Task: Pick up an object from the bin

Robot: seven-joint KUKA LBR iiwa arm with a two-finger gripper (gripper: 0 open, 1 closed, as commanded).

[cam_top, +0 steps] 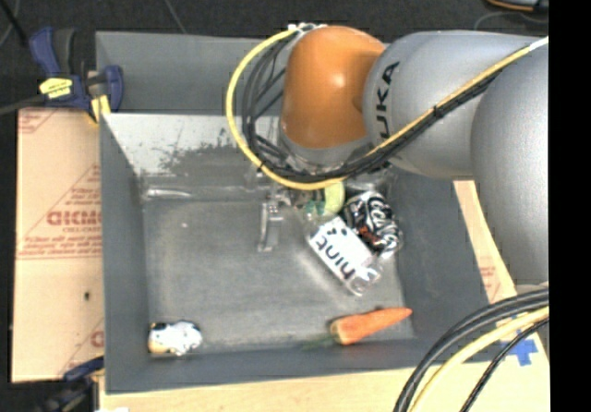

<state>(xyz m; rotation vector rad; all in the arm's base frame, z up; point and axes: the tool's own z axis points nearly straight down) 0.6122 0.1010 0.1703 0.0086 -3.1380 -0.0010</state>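
The arm [443, 115] reaches in from the right, and the letters "KUKA" run black on its grey shell. An orange cover [328, 87] sits at its wrist, ringed by yellow and black cables [235, 96]. Below the cover the tool [271, 224] points down at the bare floor of the bin [185, 262], in the upper middle, near the far wall. I cannot tell whether the tool is open or closed.

The things nearest to the tool lie just to its right. A small green piece [325, 204] is tucked under the edge of the wrist. Beside it a white bottle [340, 256] lies on its side, slanting toward the lower right, with the word "hint" in dark letters along it. A crumpled packet [374, 221] in black, white and red touches the bottle's upper right side; its print is too creased to read.

An orange carrot [371, 324] lies near the front wall, below the bottle and apart from it. A small white toy [175, 338] with dark spots lies in the front left corner, well apart from the rest.
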